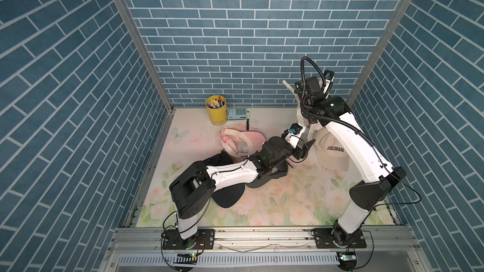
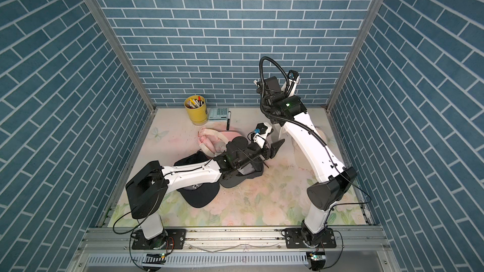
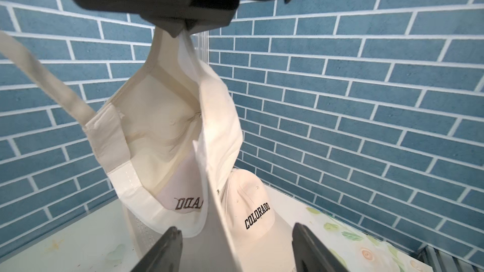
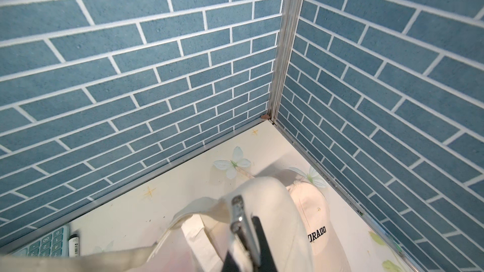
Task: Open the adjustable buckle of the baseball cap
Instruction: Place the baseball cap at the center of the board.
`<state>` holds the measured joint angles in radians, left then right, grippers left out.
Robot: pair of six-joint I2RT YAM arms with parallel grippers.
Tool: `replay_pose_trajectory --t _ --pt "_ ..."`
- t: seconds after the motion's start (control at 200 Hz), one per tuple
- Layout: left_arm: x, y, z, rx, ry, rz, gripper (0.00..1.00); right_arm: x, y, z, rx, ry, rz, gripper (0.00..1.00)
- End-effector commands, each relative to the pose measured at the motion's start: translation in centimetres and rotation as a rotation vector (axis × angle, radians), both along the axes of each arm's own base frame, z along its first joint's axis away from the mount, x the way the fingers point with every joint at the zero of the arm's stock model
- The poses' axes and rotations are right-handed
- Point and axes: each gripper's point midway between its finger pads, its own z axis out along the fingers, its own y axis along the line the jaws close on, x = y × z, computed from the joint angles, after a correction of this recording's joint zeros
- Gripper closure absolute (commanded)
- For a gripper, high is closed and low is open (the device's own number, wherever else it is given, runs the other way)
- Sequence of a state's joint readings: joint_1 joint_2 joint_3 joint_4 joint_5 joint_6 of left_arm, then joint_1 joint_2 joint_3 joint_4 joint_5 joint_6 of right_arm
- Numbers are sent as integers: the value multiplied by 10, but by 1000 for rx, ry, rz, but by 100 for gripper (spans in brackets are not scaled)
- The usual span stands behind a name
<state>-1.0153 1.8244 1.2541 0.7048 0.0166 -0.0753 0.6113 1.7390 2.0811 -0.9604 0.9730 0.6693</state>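
The right gripper (image 3: 183, 31) is raised above the counter (image 1: 288, 192) near its far right corner, fingers clenched on the back band of the cream cap (image 3: 170, 126). The cap hangs from that pinch with its inside turned toward the left arm. The metal buckle (image 4: 238, 215) lies right against the right fingers. The strap (image 3: 39, 74) trails off to one side, apart from the pinch and seemingly no longer threaded, so the opening step looks done or nearly done. Whether a last bit of webbing still sits in the clasp cannot be told.

The left gripper (image 1: 306, 148) waits low beside the hanging cap, fingers released and holding nothing. The next move probably calls for the left fingers to take the loose strap and draw it clear, or for the right arm to lower the cap without landing on the second cap (image 1: 332, 153), which lies on the counter by the right edge.
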Motion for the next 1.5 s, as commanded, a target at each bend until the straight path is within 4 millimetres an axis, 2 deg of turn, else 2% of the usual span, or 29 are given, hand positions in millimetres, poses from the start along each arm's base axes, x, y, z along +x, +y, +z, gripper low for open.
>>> replay_pose_trajectory --t 0.0,0.125,0.2,0.255,0.4,0.48,0.57,0.61,0.695,0.72,0.815,0.95,1.065,1.2,1.355,1.495 --pt "10 -17 -13 41 29 12 29 -4 -4 11 29 -42 -39 100" --pt "44 -21 -35 97 68 156 29 -6 -3 13 33 -45 -35 100" --pt "57 -25 -36 99 82 180 32 -6 -3 13 32 -40 -32 100" --pt "64 -24 -36 93 89 200 39 -6 -3 12 29 -36 -30 100" --pt "70 -17 -38 86 111 213 73 -6 -3 10 23 -30 -23 100" --pt "67 -14 -37 77 115 200 86 -6 -3 8 17 -28 -18 100" --pt "60 -10 -33 62 108 177 96 -5 -2 6 -1 -20 -2 100" --pt "56 -9 -32 57 108 159 100 -3 -4 5 -9 -20 4 96" --pt "47 -4 -28 44 110 128 100 1 -8 0 -13 -6 32 85" --pt "44 -3 -29 44 112 115 100 3 -9 -2 -11 -3 39 75" --pt "37 0 -30 45 126 80 100 9 -16 -10 -11 18 85 46" --pt "37 4 -41 23 206 35 100 14 -25 -12 -61 67 134 25" --pt "37 9 -45 -24 275 -12 100 13 -41 -15 -68 94 125 22" --pt "47 11 -55 -73 374 -47 100 6 -66 -18 -62 105 91 22" --pt "71 6 -58 -191 492 -121 100 -8 -88 -19 -64 107 68 22" --pt "97 -2 -57 -307 579 -193 100 -21 -96 -30 -60 127 69 22"
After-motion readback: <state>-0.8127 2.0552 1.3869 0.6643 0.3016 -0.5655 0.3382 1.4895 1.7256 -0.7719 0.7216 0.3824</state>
